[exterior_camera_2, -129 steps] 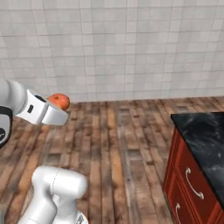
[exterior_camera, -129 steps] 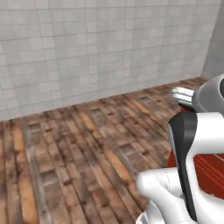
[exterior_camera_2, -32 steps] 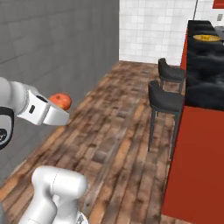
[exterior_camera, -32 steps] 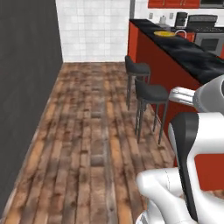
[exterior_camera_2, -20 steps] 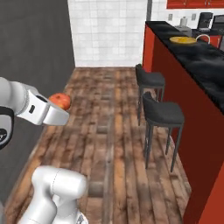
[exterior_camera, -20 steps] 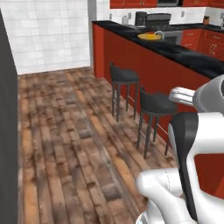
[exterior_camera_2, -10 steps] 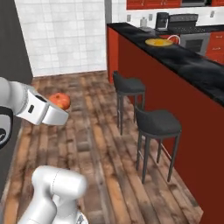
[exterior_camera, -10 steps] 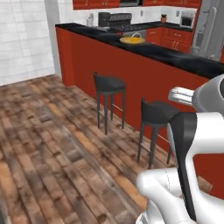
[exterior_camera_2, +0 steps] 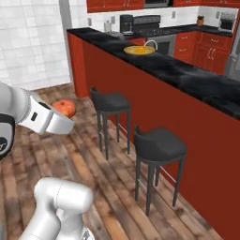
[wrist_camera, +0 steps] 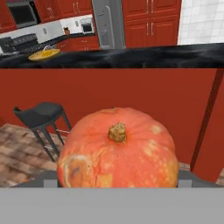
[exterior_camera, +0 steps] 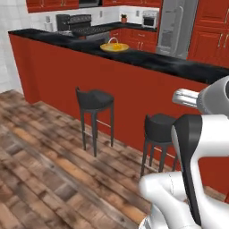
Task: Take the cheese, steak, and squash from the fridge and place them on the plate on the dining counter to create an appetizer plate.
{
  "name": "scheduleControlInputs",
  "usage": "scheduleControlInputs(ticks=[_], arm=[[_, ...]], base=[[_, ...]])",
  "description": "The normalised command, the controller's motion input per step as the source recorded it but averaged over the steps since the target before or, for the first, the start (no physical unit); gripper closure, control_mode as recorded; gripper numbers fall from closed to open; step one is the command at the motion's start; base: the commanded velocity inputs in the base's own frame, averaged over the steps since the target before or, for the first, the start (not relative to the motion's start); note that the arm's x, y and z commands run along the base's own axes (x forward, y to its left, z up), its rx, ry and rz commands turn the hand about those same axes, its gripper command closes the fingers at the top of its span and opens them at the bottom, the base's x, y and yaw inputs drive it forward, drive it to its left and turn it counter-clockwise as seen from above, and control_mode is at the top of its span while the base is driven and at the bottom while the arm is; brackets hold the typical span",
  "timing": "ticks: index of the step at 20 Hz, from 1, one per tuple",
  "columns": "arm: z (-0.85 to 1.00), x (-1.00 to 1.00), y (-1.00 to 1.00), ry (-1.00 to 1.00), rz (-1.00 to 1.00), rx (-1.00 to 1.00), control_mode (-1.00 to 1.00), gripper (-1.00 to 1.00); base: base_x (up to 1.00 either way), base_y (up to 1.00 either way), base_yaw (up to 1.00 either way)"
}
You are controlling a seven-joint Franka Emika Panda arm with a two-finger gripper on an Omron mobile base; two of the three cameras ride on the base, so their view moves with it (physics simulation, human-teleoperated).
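One squash [wrist_camera: 117, 148] gripped in the hand [exterior_camera_2: 60, 117] — stem up, plate [exterior_camera: 114, 46] far off

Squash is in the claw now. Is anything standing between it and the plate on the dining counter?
The squash faces the red front of the dining counter, and two black stools stand along that front. The plate sits further along the top, to the left in the hand view. The black top between looks bare, so the front panel and stools are the obstacles.
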Motion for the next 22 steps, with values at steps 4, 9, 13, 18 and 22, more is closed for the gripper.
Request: scheduleControlInputs(ticks=[4, 9, 13, 18, 22], arm=[[0.00, 0.00, 0.00, 0.00, 0.00, 0.00, 1.00, 1.00], [0.00, 0.00, 0.00, 0.00, 0.00, 0.00, 1.00, 1.00], [0.00, 0.00, 0.00, 0.00, 0.00, 0.00, 1.00, 1.00], [0.00, 0.00, 0.00, 0.00, 0.00, 0.00, 1.00, 1.00], [0.00, 0.00, 0.00, 0.00, 0.00, 0.00, 1.00, 1.00]], base=[[0.97, 0.95, -0.43], [0.95, 0.96, -0.40], [0.97, 1.00, -0.40], [0.94, 1.00, -0.39], [0.89, 1.00, -0.37]])
